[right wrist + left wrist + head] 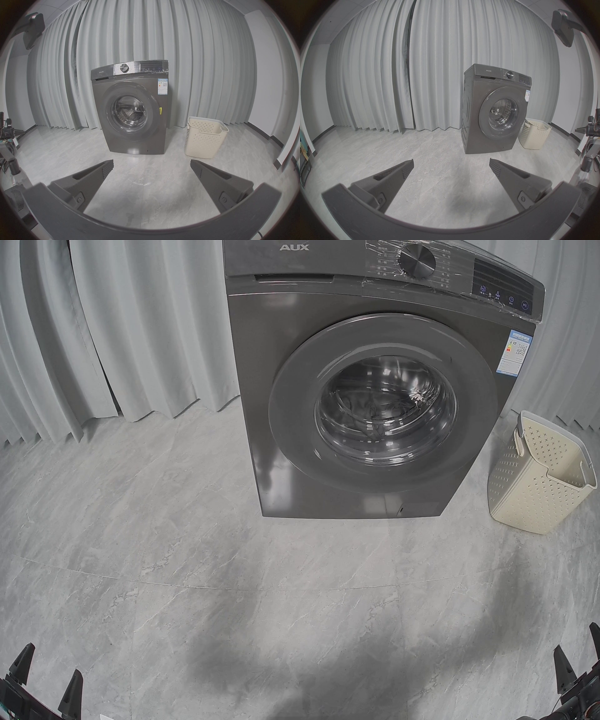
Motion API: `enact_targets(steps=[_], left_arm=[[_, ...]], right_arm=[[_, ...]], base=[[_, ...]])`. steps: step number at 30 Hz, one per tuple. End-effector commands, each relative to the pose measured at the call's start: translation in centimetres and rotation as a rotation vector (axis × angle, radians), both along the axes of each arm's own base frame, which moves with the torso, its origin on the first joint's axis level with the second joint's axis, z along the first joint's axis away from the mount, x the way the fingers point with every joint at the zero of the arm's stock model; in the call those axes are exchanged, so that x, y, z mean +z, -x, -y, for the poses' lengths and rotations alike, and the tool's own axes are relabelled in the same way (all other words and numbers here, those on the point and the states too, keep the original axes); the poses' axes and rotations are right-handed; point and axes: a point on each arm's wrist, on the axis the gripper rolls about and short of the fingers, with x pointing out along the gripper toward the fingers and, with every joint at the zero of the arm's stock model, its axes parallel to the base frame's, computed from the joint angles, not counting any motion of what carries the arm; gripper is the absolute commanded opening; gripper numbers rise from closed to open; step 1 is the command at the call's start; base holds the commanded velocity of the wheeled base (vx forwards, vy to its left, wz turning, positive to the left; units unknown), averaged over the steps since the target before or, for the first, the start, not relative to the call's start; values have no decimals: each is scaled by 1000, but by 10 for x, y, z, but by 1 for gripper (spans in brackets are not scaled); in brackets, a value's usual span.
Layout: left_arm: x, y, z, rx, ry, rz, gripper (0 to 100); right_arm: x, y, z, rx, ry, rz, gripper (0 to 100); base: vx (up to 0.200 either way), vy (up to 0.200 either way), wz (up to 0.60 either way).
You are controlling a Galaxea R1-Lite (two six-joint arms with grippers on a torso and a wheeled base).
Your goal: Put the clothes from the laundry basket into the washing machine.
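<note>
Washing machine [384, 409]: a boxy dark grey metal cabinet with a satin sheen. It had a round door with a broad ring and a domed glass centre, sitting flush to the front. A knob sat on the top panel under crinkled clear film. Grey shapes showed behind the glass; I could not tell whether they were cloth or reflection.

Laundry basket [537, 477]: cream plastic, rectangular, tapering downward, with perforated walls and a smooth rolled rim. It stood upright on the floor [187, 540], just beside the machine on the robot's right. The floor was pale grey marble-veined tile. Pleated light curtains [125, 327] hung behind.

Left gripper [49, 671] and right gripper [578, 649] were both low and near the robot, well apart from the machine and basket. Each had dark wedge-shaped fingers spread wide, with nothing between them.

The left wrist view, past the left gripper [450, 161], gave the machine's side panel and a dark slit between the curtains. The right wrist view, past the right gripper [151, 161], gave the basket's full front face and a small yellow tab on the door's edge.
</note>
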Motion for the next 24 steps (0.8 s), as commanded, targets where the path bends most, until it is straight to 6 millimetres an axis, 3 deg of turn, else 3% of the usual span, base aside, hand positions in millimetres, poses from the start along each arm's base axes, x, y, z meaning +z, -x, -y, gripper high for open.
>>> enact_targets(steps=[1, 19, 22, 24], left_arm=[[-5, 0, 0, 1, 0, -5, 100], [-5, 0, 0, -1, -3, -5, 100], [-5, 0, 0, -1, -1, -4, 100], [-5, 0, 0, -1, -3, -4, 100]], right_arm=[[-5, -1, 0, -1, 0, -11, 100], [-5, -1, -1, 24, -3, -9, 100], [-3, -1, -1, 24, -7, 3, 100], [9, 2, -1, 31, -17, 67, 100]], base=[[0, -200, 0], [0, -200, 0], [0, 0, 0], [0, 0, 0]])
